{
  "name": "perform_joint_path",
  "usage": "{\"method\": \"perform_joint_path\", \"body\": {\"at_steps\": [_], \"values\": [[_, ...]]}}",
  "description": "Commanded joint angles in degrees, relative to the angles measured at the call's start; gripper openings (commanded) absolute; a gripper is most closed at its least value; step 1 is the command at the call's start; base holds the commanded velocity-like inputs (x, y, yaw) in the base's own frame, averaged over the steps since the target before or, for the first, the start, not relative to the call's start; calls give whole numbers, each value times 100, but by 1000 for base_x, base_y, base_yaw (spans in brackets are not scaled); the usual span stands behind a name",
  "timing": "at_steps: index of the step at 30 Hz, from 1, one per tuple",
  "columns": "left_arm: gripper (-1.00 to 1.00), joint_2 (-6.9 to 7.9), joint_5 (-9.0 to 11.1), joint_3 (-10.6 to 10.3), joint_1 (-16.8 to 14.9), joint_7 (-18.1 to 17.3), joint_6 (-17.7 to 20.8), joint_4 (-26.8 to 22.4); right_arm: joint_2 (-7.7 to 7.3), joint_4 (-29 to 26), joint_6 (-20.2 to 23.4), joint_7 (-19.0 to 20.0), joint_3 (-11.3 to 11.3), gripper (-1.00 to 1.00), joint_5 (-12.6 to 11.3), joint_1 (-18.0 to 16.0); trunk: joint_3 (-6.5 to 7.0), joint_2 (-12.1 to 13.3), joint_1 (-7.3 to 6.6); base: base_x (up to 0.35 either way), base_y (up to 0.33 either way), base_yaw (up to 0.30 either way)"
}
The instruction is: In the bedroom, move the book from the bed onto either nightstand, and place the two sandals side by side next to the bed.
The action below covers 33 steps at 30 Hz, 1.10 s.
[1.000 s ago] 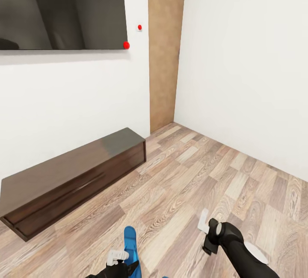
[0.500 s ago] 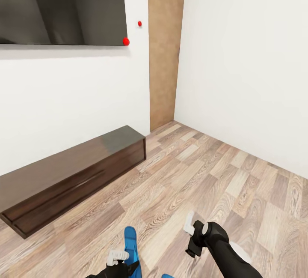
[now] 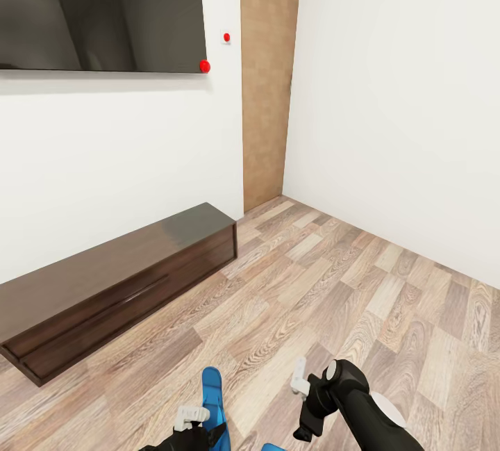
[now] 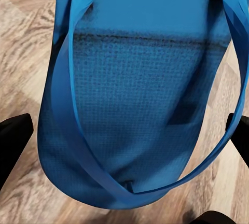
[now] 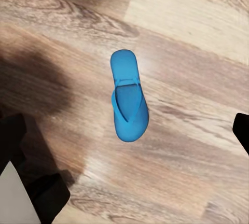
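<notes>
Home interior, prob. a bedroom or living rm corner where I'm standing: white walls point(image 3: 389, 89), wood-plank floor point(image 3: 333, 284), big dark wall-mounted TV point(image 3: 97, 10) above a long low dark glossy cabinet point(image 3: 118, 284), blue sandal point(image 5: 128, 97) lying on the planks

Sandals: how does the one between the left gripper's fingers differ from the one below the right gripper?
The first sandal sits between the left gripper's fingers; the second sandal lies flat on the floor, untouched, below the open right gripper. The first is seen close up and cropped in the left wrist view; the second shows whole in the right wrist view. Both are bright blue with matching straps.
</notes>
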Motion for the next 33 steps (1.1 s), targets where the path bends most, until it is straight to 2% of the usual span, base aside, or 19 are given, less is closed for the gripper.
{"method": "perform_joint_path", "body": {"at_steps": [1, 7, 20, 28, 31, 33], "values": [[-100, 3, 39, -51, -4, -4, -30, 0, 1, -9, 32, 37, 3, 100, 29, 0, -5, -2, -1, 0, 0, 0], [-100, 3, 39, -49, -4, -4, -30, 0, -14, -16, 12, 82, 3, 100, 21, -1, -5, -2, -1, 0, 0, 0], [-100, 4, 39, -46, -4, -4, -30, 0, -78, -35, -18, 86, -12, 100, 5, -3, -239, -524, 285, 0, 0, 0], [-100, 8, 40, -33, -4, -4, -30, 1, -167, -35, -23, 87, -30, 100, 1, -3, -382, -845, 460, 0, 0, 0], [-100, 50, 45, -14, -6, -39, -21, -10, -218, -35, -28, 86, -38, 100, -4, -4, -400, -885, 482, 0, 0, 0], [-100, 162, 47, -2, -19, -130, 12, -115, -242, -35, -29, 86, -43, 100, -6, -5, -400, -885, 482, 0, 0, 0]]}}
